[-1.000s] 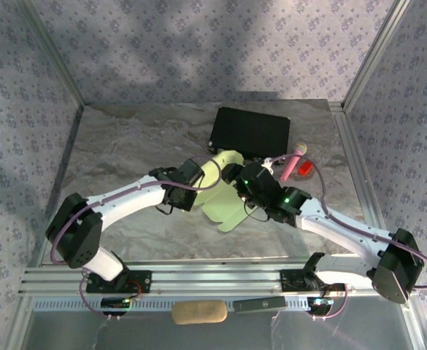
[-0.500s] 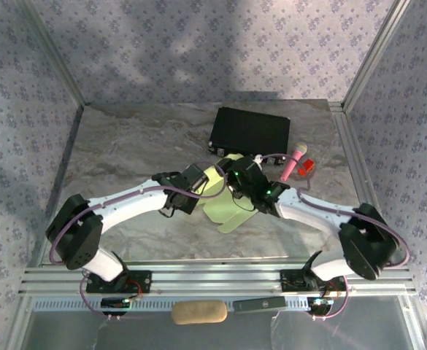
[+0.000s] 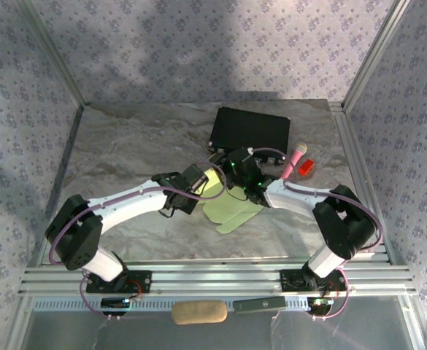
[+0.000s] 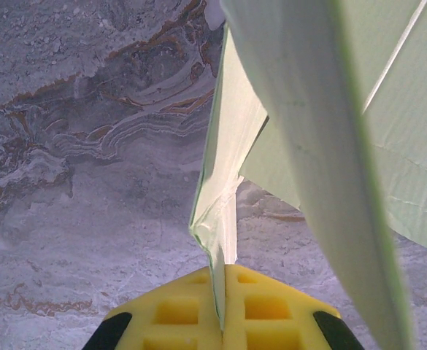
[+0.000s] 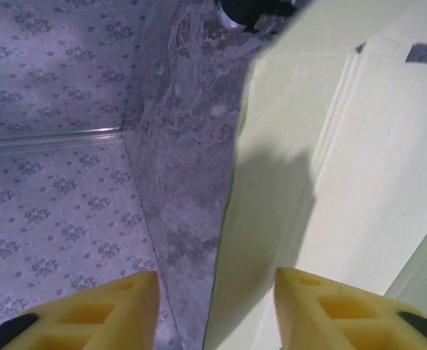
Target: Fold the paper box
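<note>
Seen from above, two arms meet mid-table (image 3: 125,146) over the paper box (image 3: 231,211), a pale green card sheet lying just in front of a black case (image 3: 251,131). The left gripper (image 4: 222,281) is pinched tight on a thin raised flap. The right gripper (image 5: 217,288) has its jaws apart, straddling another panel's edge without pressing it. The step looks like taking a second grip for a fold. The right jaws should close squarely on that edge, near a crease, while the left holds firm, so the thin card bends at its score, not buckles.
</note>
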You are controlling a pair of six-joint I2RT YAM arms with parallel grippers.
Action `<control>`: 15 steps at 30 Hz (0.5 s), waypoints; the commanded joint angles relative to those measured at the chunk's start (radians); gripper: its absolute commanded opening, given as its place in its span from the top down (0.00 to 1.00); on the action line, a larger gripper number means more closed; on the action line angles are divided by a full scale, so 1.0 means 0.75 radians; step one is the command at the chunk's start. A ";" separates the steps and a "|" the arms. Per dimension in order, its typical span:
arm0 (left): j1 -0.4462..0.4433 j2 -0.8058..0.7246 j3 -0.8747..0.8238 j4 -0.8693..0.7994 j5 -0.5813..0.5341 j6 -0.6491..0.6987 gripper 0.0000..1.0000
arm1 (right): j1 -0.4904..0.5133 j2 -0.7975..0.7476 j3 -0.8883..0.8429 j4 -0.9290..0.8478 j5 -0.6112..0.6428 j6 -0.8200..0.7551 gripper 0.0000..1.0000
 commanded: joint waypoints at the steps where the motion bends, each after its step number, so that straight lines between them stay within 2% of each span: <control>1: -0.004 -0.008 -0.015 -0.024 -0.029 0.028 1.00 | -0.015 0.023 -0.024 0.084 -0.026 0.032 0.62; 3: -0.003 -0.012 -0.015 -0.026 -0.036 0.028 1.00 | -0.024 0.014 -0.054 0.104 -0.012 0.044 0.68; 11: 0.006 -0.016 -0.026 -0.010 -0.053 0.023 1.00 | -0.046 -0.006 -0.108 0.132 -0.001 0.048 0.81; 15: 0.012 -0.026 -0.029 -0.012 -0.057 0.019 1.00 | -0.048 0.007 -0.152 0.212 0.000 0.087 0.94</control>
